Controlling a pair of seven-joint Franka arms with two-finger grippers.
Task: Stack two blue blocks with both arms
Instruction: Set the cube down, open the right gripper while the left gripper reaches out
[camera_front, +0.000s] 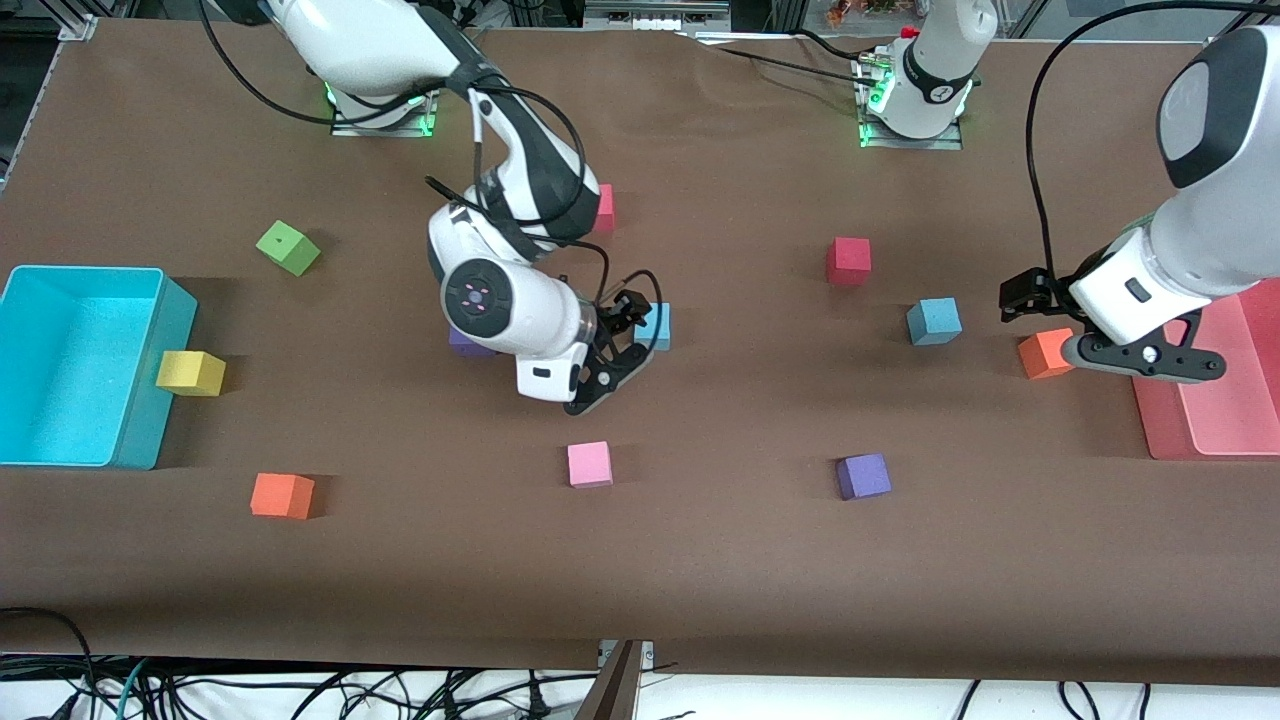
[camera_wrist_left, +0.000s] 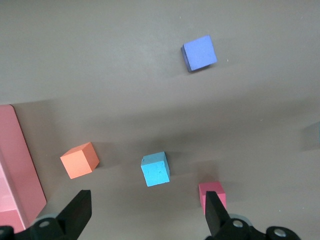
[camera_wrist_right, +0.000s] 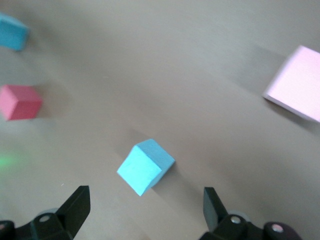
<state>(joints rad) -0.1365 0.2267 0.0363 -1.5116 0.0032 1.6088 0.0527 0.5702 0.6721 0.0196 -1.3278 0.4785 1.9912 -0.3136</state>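
- Front view: right gripper (camera_front: 622, 345) spread open, well above the table, one blue block (camera_front: 655, 326) just at its 1 o'clock; second blue block (camera_front: 934, 321) lying toward the left arm's end (red cube (camera_front: 848, 260) at its 11 o'clock); left gripper (camera_front: 1035, 315) open beside an orange cube (camera_front: 1045, 353).
- Left wrist view: fingers (camera_wrist_left: 77, 212) parted, empty; blue block (camera_wrist_left: 155, 169) between them, farther out.
- Right wrist view: fingers (camera_wrist_right: 76, 206) apart, holding nothing; tilted blue block (camera_wrist_right: 145, 166) between, pink cube (camera_wrist_right: 295, 84) at 2 o'clock.

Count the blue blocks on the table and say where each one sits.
2. One blue block lies mid-table under the right gripper, which is open. The other blue block lies toward the left arm's end, beside the orange cube. More may hide under the arms.
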